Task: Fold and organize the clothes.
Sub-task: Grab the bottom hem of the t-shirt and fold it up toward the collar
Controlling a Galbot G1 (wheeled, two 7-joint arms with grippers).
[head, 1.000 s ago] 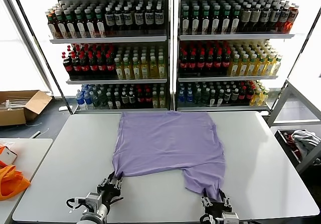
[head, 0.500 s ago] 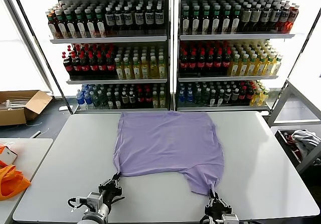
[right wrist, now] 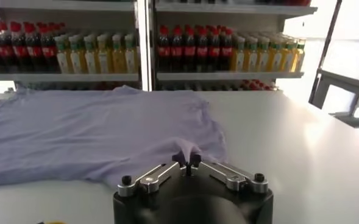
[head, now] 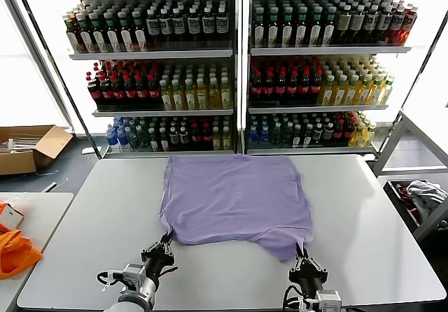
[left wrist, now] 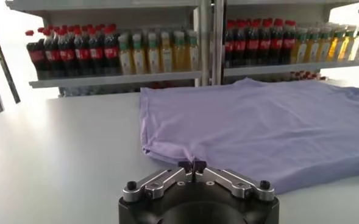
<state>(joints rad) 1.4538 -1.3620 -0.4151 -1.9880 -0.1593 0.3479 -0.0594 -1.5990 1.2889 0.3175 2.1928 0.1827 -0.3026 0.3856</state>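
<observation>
**Both grippers pinch the near hem of the shirt**

Head view. The lavender t-shirt (head: 236, 196) lies spread on the white worktop (head: 371, 214), reaching from its far edge toward the near edge, print not visible. The left gripper (head: 165, 245) is clenched on the shirt's near-left corner; the right gripper (head: 301, 250) is clenched on its near-right corner. A second ago both claws stood spread at these corners; they have since closed on the cloth, and the near hem has drawn back a little from the near edge, bunching at each pinch. An orange fabric item (head: 14, 250) lies on a side table to the left; bottle shelves (head: 238, 53) stand behind.

Left wrist view. The left gripper (left wrist: 192, 165) has its fingertips pressed together on a small peak of fabric at the shirt's (left wrist: 258, 128) corner.

Right wrist view. The right gripper (right wrist: 187, 160) likewise grips a raised tuft of the shirt (right wrist: 100, 131).

Interpretation. With both corners secured, the hem can probably be lifted and carried toward the far edge for the first fold.
</observation>
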